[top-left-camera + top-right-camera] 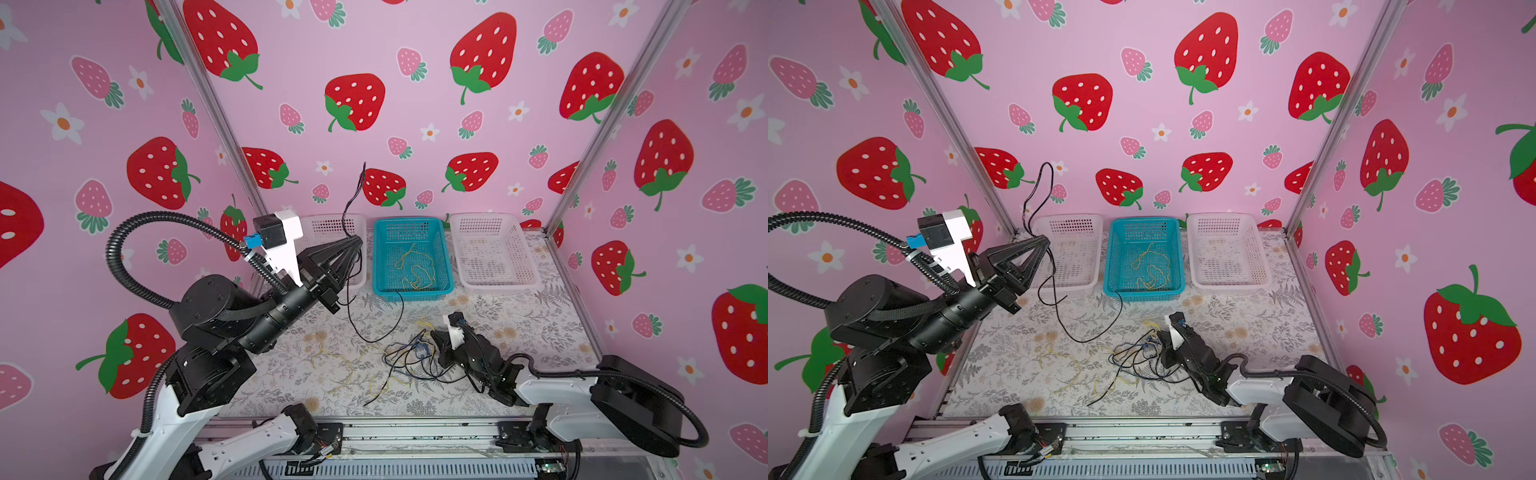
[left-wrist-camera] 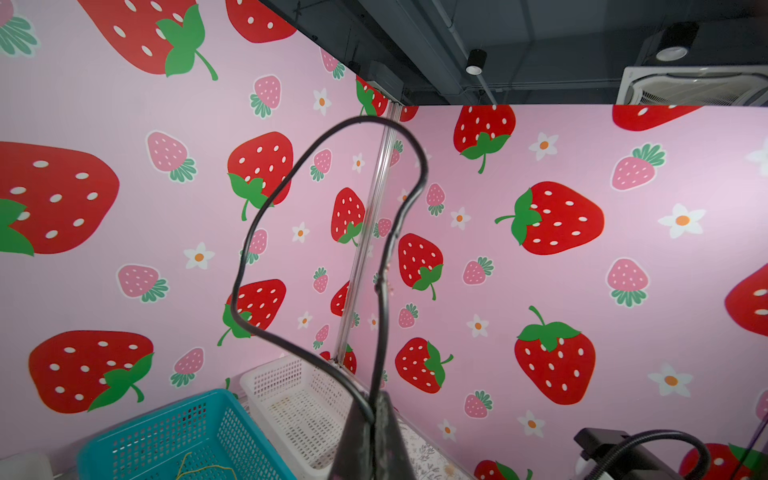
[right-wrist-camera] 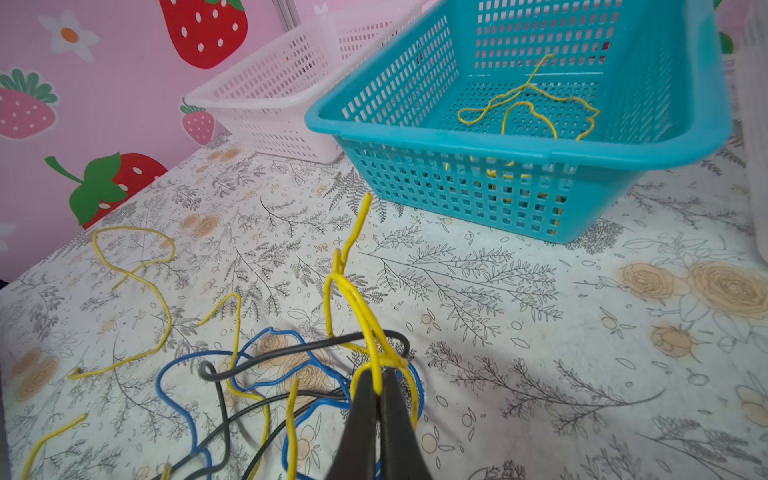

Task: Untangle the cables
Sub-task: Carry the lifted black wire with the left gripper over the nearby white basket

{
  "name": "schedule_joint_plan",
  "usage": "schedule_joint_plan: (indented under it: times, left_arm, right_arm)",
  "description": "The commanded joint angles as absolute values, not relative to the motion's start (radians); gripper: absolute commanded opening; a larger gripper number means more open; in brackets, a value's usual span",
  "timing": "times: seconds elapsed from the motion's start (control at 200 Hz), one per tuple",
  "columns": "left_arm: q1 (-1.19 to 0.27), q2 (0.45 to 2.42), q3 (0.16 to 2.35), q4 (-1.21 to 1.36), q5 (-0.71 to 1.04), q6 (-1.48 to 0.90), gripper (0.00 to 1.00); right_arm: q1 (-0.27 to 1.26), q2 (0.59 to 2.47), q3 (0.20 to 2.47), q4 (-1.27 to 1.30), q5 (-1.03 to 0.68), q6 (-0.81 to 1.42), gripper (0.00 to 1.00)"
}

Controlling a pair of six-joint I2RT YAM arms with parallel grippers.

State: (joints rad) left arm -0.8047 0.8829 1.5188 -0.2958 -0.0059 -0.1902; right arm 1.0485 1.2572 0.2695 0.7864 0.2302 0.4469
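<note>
Right now the L gripper [image 1: 355, 242] is up off the table [image 1: 519, 324], nose aimed at the rear wall, over the front of the left white basket [image 1: 332, 217]. Its fingers are pinched together on a black cable [image 2: 424, 170]. Above the pinch that cable stands as a tall narrow loop, long axis vertical. Below it the long run hangs clear of the table, sweeps in a U and ends at the front wall of the teal basket [image 3: 415, 139]; touching or not, can't tell. The R gripper [image 3: 378, 384] sits low, right of centre, tips a little above the table, fingers clamped on a yellow cable [image 3: 362, 216] whose free end points up and toward the teal basket. Just beside the tips, on the L-arm side, lies the tangle [image 1: 1142, 353]: black, blue & yellow strands crossing, mostly flat, with ends trailing toward the front edge. A loose yellow [image 1: 345, 365] lies further that way, kinked, running approx front-to-back; whether it joins the tangle I can't tell. Another, the basket yellow [image 3: 540, 68], is curled on the teal basket's floor. The right white basket [image 1: 482, 216] is just beside the teal one, so 3 baskets stand in a row at the rear wall, long axes front-to-back.
</note>
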Motion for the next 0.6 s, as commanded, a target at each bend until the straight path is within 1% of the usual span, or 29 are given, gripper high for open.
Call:
schedule_joint_plan:
  times: [0.0, 0.09, 0.26, 0.595]
  left_arm:
    - [-0.775, 0.924, 1.561, -0.336, -0.055, -0.086, 0.00]
    - [-0.704, 0.964, 1.566, -0.337, -0.028, -0.083, 0.00]
    - [-0.474, 1.035, 1.552, -0.286, 0.128, -0.184, 0.00]
    - [-0.354, 1.181, 1.486, -0.167, 0.098, -0.107, 0.00]
  right_arm:
    - [1.046, 1.154, 0.267, 0.714, 0.275, 0.423, 0.00]
    - [1.045, 1.072, 0.268, 0.659, 0.296, 0.398, 0.00]
    - [1.046, 0.951, 0.285, 0.576, 0.261, 0.359, 0.00]
    - [1.046, 0.798, 0.307, 0.439, 0.175, 0.334, 0.00]
